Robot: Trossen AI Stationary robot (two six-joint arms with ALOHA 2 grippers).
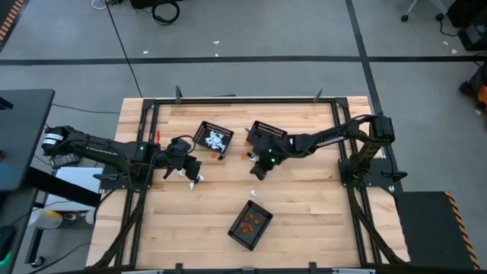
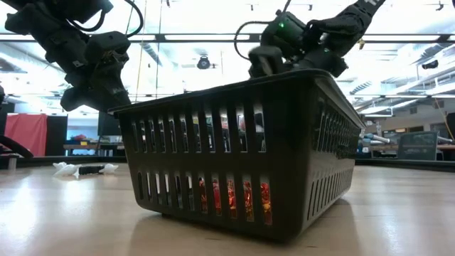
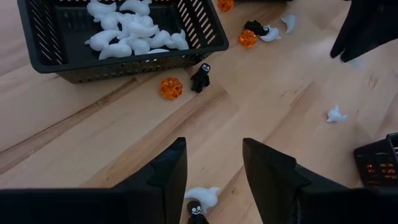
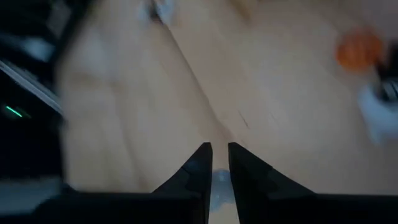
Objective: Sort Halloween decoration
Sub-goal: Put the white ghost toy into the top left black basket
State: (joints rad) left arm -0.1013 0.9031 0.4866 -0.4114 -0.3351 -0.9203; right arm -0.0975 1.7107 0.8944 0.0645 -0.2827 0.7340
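Baskets (image 1: 214, 136) three, left tool (image 3: 214, 180) open, right tool (image 4: 217, 163) pinching white trinket (image 4: 219, 179).

White ghosts (image 3: 134, 28) lie heaped in my far-left basket (image 3: 56, 59). Just outside it sit an orange pumpkin (image 3: 170, 88) and a black figure (image 3: 200, 77). More orange pieces (image 1: 249, 223) fill the near basket (image 1: 237, 233).

You're looking at two dark, near-black jointed arms, the left arm (image 1: 106, 149) and the right arm (image 1: 335, 137), each with a small green light glowing near the wrist. A red mark shows beside the left arm, at about 2 o'clock from its green light. The left gripper (image 3: 214, 168) ends in two matte black wedge-shaped fingers, and the right gripper (image 4: 216, 160) in two narrow black ones.
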